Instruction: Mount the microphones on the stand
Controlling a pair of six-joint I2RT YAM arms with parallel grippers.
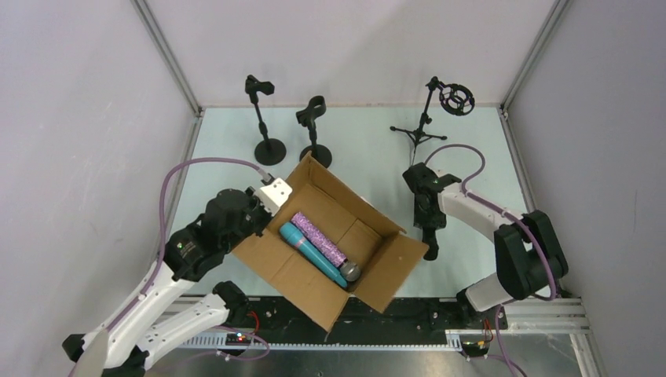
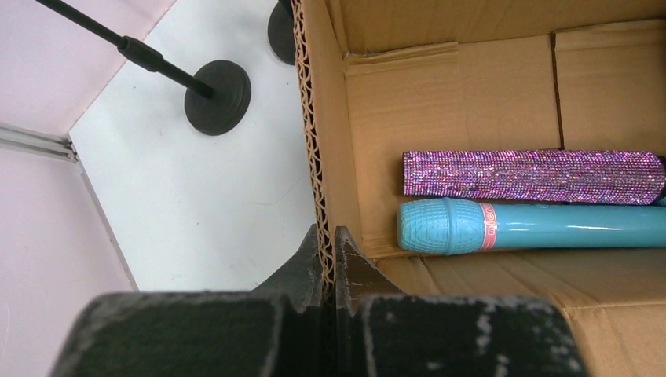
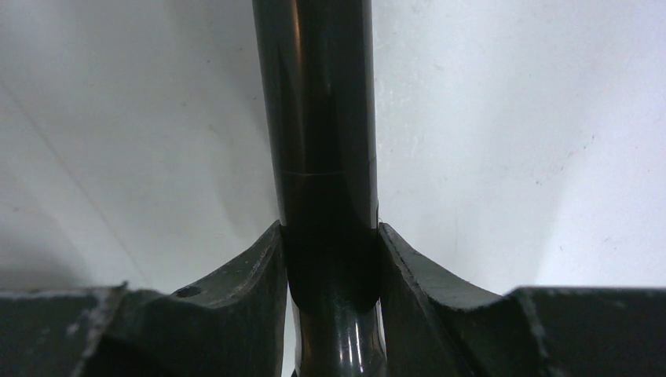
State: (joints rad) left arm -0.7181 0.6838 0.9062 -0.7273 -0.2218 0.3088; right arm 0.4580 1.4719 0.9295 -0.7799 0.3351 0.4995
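Two microphones lie side by side in an open cardboard box (image 1: pixel 275 267): the purple glitter one (image 1: pixel 318 237) (image 2: pixel 534 176) and the light blue one (image 1: pixel 308 250) (image 2: pixel 534 226). My left gripper (image 1: pixel 264 220) (image 2: pixel 330 245) is shut on the box's left wall (image 2: pixel 314 141), one finger inside and one outside. The black microphone (image 1: pixel 429 234) (image 3: pixel 322 94) lies roughly flat at or just over the table to the right of the box, with my right gripper (image 1: pixel 428 210) (image 3: pixel 330 229) shut on it. Its orange-red end is hidden.
Two round-base stands with clips (image 1: pixel 263 118) (image 1: pixel 314 126) rise behind the box; their bases (image 2: pixel 217 96) (image 2: pixel 280 31) show in the left wrist view. A tripod stand (image 1: pixel 424 126) with a ring mount (image 1: pixel 457 100) is at the back right. White walls enclose the table.
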